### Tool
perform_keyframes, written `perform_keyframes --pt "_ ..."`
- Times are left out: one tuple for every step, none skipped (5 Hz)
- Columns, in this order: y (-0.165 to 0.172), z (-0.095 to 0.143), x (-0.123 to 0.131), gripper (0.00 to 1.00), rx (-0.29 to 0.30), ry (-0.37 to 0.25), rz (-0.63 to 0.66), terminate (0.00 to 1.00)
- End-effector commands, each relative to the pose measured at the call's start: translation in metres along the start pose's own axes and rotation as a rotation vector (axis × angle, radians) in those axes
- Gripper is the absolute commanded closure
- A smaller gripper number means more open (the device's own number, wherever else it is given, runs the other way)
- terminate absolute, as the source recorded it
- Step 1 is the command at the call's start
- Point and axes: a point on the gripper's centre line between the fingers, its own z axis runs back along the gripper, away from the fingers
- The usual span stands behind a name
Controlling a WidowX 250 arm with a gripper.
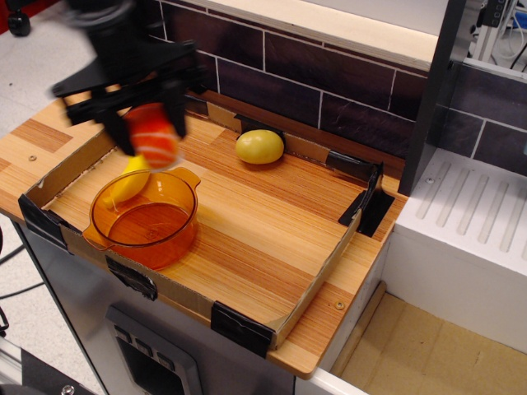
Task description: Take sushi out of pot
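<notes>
One item in transit: the small orange toy salmon nigiri with pale stripes, the sushi, hangs in the air above the far rim of the pot and is clear of it.
Hand: the black robot hand is clenched on the sushi, one dark finger on each side; the picture is motion-blurred there, so the exact contact cannot be read.
Why held so: the side pinch lets the nigiri hang between the fingers, and the height looks enough to carry it over the pot wall without knocking it.
Pot: the round see-through orange plastic pot with two flat side handles stands at the near-left corner of the tray and looks empty.
Tray: a shallow cardboard tray with black taped corners lies on the wooden bench; its low walls probably keep the toys from rolling off.
Yellow banana: a yellow toy banana lies just behind the pot's far rim, partly seen through the orange wall.
Yellow lemon: a round yellow toy lemon rests near the tray's back wall, well apart from the pot.
Progress: the lift out of the pot seems done; putting it down remains.
Next move: bare wood to the right of the pot looks a fair place, away from banana and lemon.
</notes>
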Motion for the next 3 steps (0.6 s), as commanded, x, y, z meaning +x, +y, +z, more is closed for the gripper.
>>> perform_keyframes --pt "-0.057 -0.031 0.009 1.0 0.015 0.002 -0.105 0.0" --pt "-0.073 -0.063 0.003 1.0 0.051 0.005 -0.176 0.0" --pt "-0.089 -0.079 -0.002 1.0 0.075 -0.016 -0.224 0.0"
